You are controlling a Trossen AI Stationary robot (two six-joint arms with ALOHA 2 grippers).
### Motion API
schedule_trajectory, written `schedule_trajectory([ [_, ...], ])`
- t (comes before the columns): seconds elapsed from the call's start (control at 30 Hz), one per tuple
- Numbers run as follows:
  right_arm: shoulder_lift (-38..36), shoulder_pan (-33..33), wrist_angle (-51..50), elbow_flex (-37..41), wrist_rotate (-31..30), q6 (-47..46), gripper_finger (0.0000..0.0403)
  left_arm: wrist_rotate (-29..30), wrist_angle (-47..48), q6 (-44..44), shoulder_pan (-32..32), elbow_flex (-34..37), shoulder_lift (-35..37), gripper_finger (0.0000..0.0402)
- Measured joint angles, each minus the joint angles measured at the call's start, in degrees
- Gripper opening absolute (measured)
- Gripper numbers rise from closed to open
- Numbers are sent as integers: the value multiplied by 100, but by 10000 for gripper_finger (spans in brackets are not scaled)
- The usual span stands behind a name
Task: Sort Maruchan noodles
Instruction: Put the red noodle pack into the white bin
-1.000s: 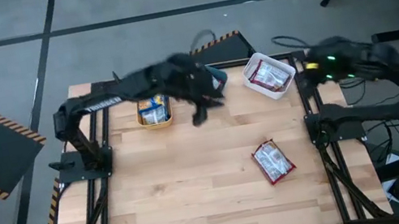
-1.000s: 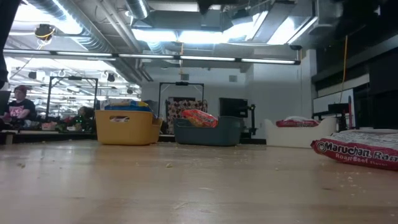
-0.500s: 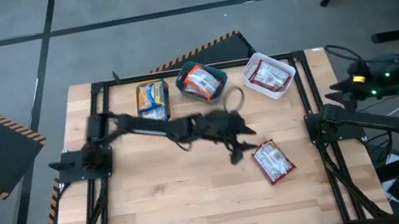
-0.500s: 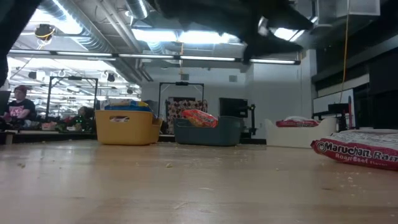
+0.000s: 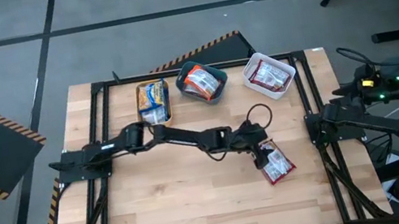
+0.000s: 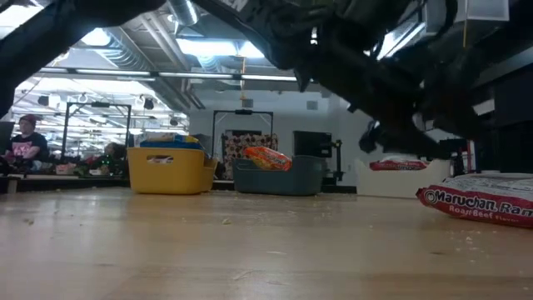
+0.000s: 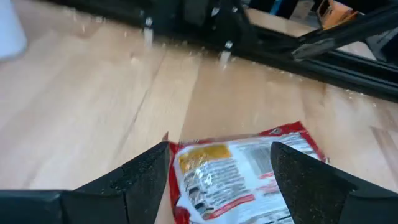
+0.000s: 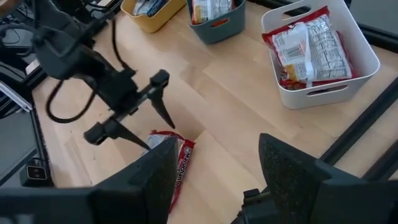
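Note:
One dark red-and-white Maruchan packet (image 5: 274, 163) lies flat on the wooden table toward its right side; the low view shows it at the right (image 6: 483, 204). My left gripper (image 5: 260, 149) reaches across the table and hangs open just over the packet's far end. In the left wrist view the packet (image 7: 249, 171) shows between and beyond the fingers, which stand apart from it. My right gripper (image 5: 342, 91) waits open at the table's right edge, with nothing between its fingers (image 8: 217, 155).
Three bins stand along the far edge: a yellow bin (image 6: 171, 171) with blue-and-yellow packets, a teal bin (image 6: 279, 177) with an orange packet, and a white bin (image 8: 323, 87) with red packets. Black frame rails run along both sides. Bare wood lies near and to the left.
My left gripper has swung from the teal bin at the far edge toward the near right and come down over the red packet. My right gripper has drawn back from beside the white bin to the table's right edge. The packet has stayed where it was.

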State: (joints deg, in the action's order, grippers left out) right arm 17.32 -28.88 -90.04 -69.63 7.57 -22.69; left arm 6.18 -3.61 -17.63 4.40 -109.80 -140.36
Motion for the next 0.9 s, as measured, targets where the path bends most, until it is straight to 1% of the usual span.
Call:
schedule_trajectory([
  [0.13,-2,-1,0,0,0,56,209,-97,301,-437,-57,-12,-76,282],
  [0.27,-2,0,2,0,0,130,209,-175,816,-478,-69,-12,-93,292],
  [0.47,-2,0,2,0,0,241,209,-182,829,-635,-48,-14,-135,295],
  [0.5,-2,0,2,0,0,251,209,-225,818,-738,-48,-19,-170,295],
  [0.57,-2,0,2,0,0,260,209,-549,879,-986,-52,-12,-209,295],
  [0.63,-2,0,2,0,-1,260,209,-733,775,-1294,-54,-23,-305,294],
  [0.8,1,0,4,0,-52,264,209,-946,708,-2145,-73,-43,-460,277],
  [0.9,3,0,4,0,-52,264,209,-1198,694,-2454,-130,-42,-486,252],
])
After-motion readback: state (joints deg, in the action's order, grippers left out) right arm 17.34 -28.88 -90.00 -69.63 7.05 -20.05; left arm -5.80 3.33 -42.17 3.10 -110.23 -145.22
